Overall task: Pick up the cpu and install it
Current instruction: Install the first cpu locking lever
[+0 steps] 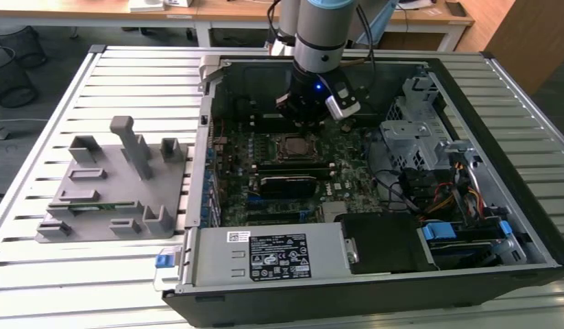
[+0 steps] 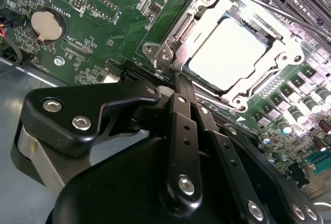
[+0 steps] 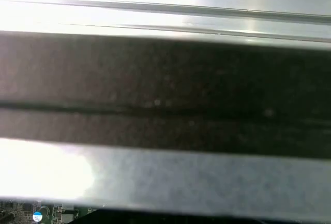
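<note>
The cpu (image 2: 234,52) is seated in the socket (image 2: 227,43) (silver top showing). The gripper (image 2: 181,92) is held just beside it over the motherboard (image 1: 291,171), fingers together, nothing clamped.

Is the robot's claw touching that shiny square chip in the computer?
Apart. In the second wrist view the cpu lies in its socket under the metal frame, and the claw ends short of it, with bare frame between.

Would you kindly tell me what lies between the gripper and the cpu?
In the second wrist view, only the socket's metal frame lies between the gripper and the seated cpu.
</note>
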You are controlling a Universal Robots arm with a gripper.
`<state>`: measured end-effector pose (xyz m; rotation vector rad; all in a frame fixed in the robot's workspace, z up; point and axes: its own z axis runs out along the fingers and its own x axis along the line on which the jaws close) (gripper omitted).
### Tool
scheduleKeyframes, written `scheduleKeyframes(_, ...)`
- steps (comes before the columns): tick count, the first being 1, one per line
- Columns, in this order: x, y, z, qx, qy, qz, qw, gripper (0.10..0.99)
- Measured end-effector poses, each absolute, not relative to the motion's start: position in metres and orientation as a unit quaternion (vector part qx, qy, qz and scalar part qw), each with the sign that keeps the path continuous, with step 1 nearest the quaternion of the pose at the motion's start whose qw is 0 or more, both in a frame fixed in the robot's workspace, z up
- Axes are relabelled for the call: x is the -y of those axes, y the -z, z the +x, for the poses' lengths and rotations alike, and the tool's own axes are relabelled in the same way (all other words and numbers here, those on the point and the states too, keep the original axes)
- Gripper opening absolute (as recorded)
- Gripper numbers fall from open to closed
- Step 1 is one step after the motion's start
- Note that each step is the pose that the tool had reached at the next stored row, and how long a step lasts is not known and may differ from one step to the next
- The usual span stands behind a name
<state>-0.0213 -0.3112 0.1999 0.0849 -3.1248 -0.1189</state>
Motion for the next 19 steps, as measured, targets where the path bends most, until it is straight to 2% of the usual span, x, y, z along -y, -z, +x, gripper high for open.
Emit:
scheduleKeyframes(11,0.3113,-0.1981,-0.0211,0.999,0.022,0.027,0.007,0.106)
scheduleKeyframes(19,0.3113,-0.196,-0.0197,0.999,0.025,0.027,0.008,0.106)
